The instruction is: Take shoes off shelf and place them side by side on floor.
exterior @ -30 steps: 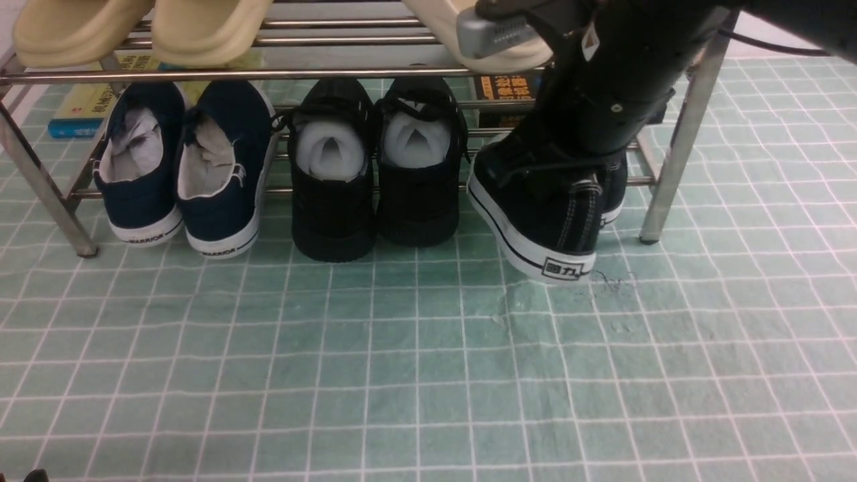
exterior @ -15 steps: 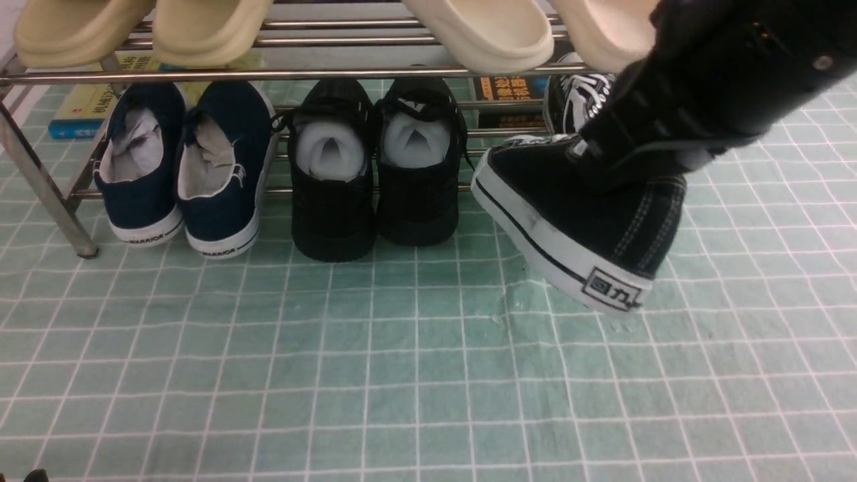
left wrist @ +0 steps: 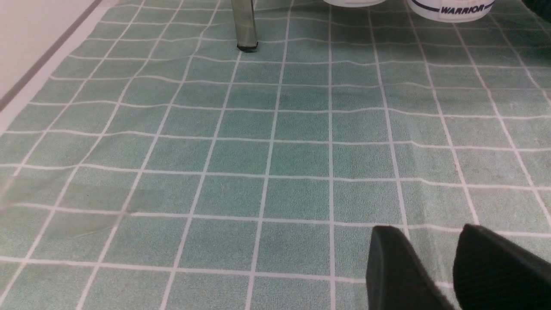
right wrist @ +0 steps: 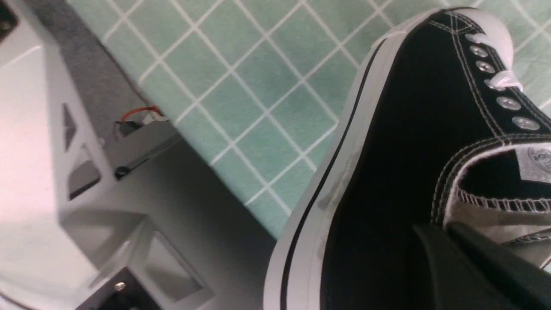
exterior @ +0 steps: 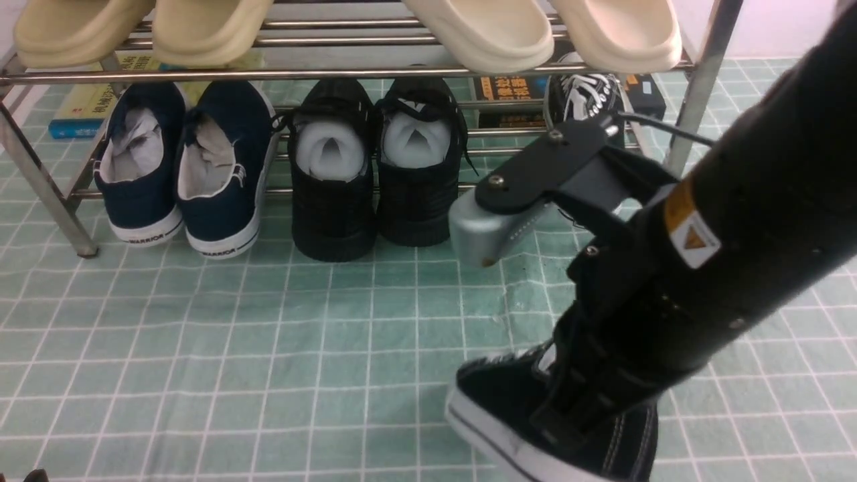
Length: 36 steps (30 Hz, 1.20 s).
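Observation:
My right gripper (right wrist: 443, 227) is shut on the collar wall of one black canvas sneaker (right wrist: 400, 172), with one finger inside and one outside. In the front view this sneaker (exterior: 509, 415) hangs over the green gridded floor (exterior: 268, 348) at the bottom right of centre, heel towards the camera. Its mate (exterior: 584, 94), white laces showing, stays on the lower tier of the metal shelf (exterior: 335, 72) at the right end. My left gripper (left wrist: 430, 236) stands open just above the floor (left wrist: 275, 155), holding nothing.
A navy WARRIOR pair (exterior: 181, 167) and an all-black pair (exterior: 375, 167) stand on the lower tier. Beige slippers (exterior: 140, 27) and cream slippers (exterior: 535, 30) lie on the top tier. Books (exterior: 80, 107) lie behind. A rack leg (left wrist: 244, 26) and the robot's grey base (right wrist: 64, 172) stand nearby.
My right arm has pulled the black sneaker off the lower tier and swung it towards the camera. The sneaker's mate is now uncovered.

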Motion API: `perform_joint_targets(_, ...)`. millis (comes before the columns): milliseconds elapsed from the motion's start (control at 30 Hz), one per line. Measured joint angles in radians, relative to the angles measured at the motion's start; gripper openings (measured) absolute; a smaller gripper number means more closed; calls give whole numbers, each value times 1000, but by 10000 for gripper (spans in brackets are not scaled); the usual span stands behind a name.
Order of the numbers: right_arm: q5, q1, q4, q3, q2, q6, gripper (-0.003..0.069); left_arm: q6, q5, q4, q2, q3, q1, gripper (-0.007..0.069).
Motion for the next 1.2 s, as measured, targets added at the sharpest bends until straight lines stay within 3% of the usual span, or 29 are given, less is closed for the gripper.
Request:
perform_joint_targets(167,-18,0,-151,1,40,45,15,0,0,0,0,0,0,242)
perform_joint_targets(433,-20,-3,-271,1,56,101,16,0,0,0,0,0,0,242)
perform_joint_targets(833,-100,-82,-253,1,154,119,16,0,0,0,0,0,0,243)
perform_joint_targets(1200,-103,-82,-162,1,203,99,16,0,0,0,0,0,0,243)
